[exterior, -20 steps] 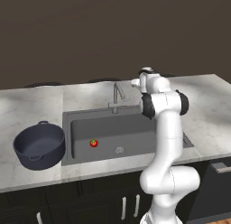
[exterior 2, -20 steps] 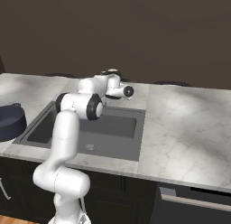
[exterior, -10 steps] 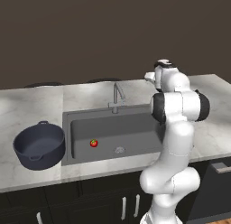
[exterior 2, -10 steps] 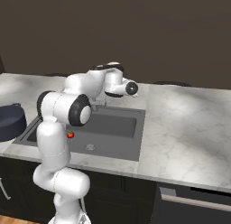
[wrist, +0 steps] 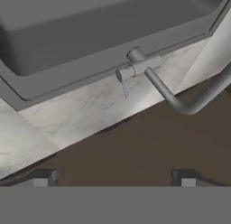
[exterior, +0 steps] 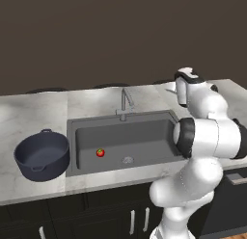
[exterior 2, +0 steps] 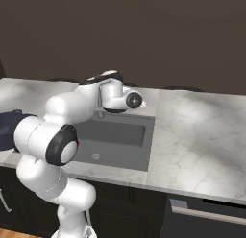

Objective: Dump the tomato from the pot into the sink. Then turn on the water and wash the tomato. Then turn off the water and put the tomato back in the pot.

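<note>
The tomato (exterior: 100,152), small and red, lies on the floor of the dark grey sink (exterior: 144,132), left of the round drain. Left of the sink, the dark blue-grey pot (exterior: 42,156) stands upright on the counter. The faucet (exterior: 125,102) rises at the sink's back rim. My gripper (exterior: 171,90) hovers above the counter by the sink's back right corner, well right of the faucet. In the hand view my gripper (wrist: 113,179) is open with nothing between its fingertips (wrist: 43,178), and it looks at the faucet (wrist: 171,90) and the sink's rim (wrist: 67,78).
The marble counter (exterior 2: 202,136) runs wide to the right of the sink. A dark wall closes it off at the back. My own arm stands at the counter's front edge, in front of the sink, above dark cabinets (exterior: 96,214).
The hand has swung right and a little forward, from beside the faucet to the sink's back right corner. The arm's elbow has come forward toward the cameras. Tomato and pot have not moved.
</note>
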### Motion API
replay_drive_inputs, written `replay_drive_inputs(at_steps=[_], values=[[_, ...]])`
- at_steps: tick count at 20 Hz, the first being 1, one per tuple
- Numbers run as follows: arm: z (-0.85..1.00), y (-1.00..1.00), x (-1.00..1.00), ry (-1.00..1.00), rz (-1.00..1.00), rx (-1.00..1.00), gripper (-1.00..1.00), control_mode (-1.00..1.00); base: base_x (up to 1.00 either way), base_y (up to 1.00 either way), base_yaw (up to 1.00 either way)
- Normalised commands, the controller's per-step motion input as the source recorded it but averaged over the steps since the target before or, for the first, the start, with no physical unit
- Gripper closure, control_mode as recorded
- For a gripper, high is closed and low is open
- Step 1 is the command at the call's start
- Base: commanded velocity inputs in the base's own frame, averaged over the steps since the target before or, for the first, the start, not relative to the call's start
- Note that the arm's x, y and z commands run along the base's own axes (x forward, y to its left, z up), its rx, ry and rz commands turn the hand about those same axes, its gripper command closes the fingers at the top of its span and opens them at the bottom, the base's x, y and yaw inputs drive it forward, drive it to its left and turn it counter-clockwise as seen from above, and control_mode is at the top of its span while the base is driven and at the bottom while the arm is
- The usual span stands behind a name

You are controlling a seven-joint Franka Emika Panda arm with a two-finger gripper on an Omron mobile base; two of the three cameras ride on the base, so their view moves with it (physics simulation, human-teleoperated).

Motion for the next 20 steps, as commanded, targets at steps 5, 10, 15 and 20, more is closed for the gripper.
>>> replay_drive_inputs(at_steps=[5,10,15,20], values=[[0.91,0.0,-0.99,0.33,-0.07,-0.02,-1.0,-1.0,0.0,0.0,0.0],[0.89,0.0,-0.75,0.48,-0.07,0.0,-1.0,-1.0,0.0,0.0,0.0],[0.98,0.11,-0.35,0.57,-0.07,0.0,-1.0,-1.0,0.0,0.0,0.0],[1.0,0.27,-0.02,0.47,-0.05,0.0,-1.0,-1.0,0.0,0.0,0.0]])
